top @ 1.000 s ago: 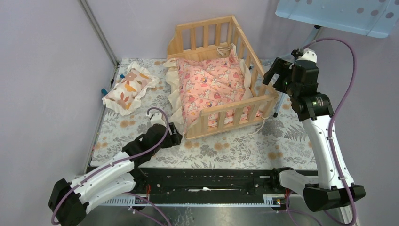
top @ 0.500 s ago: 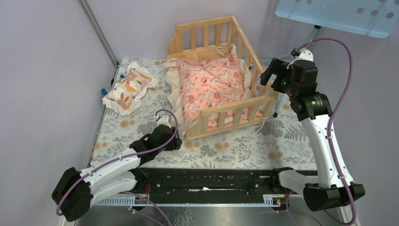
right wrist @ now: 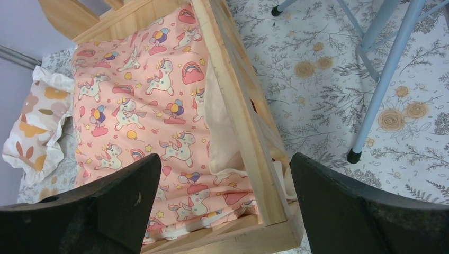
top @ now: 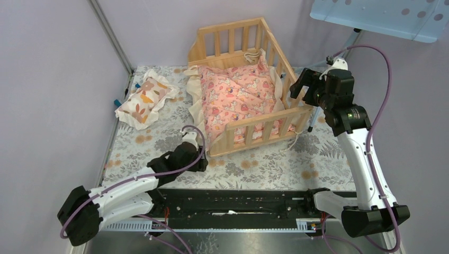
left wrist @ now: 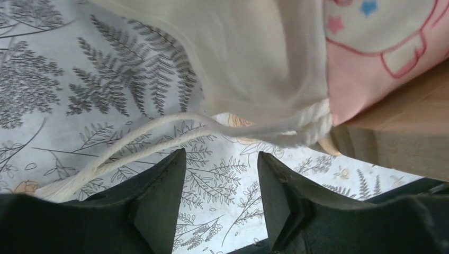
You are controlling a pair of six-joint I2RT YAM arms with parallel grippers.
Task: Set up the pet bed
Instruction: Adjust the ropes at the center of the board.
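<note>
The pet bed (top: 244,126) is a light wood slatted frame at the back middle of the table. A pink patterned cushion (top: 235,95) with a cream ruffle lies rumpled in it and spills out over its left side. My left gripper (top: 200,159) is open and low at the bed's front left corner. In the left wrist view my left gripper (left wrist: 221,174) is empty, just short of a white cord (left wrist: 132,144) and the ruffle (left wrist: 254,63). My right gripper (top: 298,87) is open wide above the bed's right rail (right wrist: 238,90), holding nothing.
A small cream pillow (top: 145,98) with orange leaf prints lies at the back left; it also shows in the right wrist view (right wrist: 37,121). A light blue stand (top: 381,16) rises at the back right, its legs (right wrist: 381,79) beside the bed. Purple walls close in on both sides.
My left gripper has moved down a little, beside the bed's front left corner. My right gripper has shifted a little left, toward the right rail. The bed and cushion have not moved.
</note>
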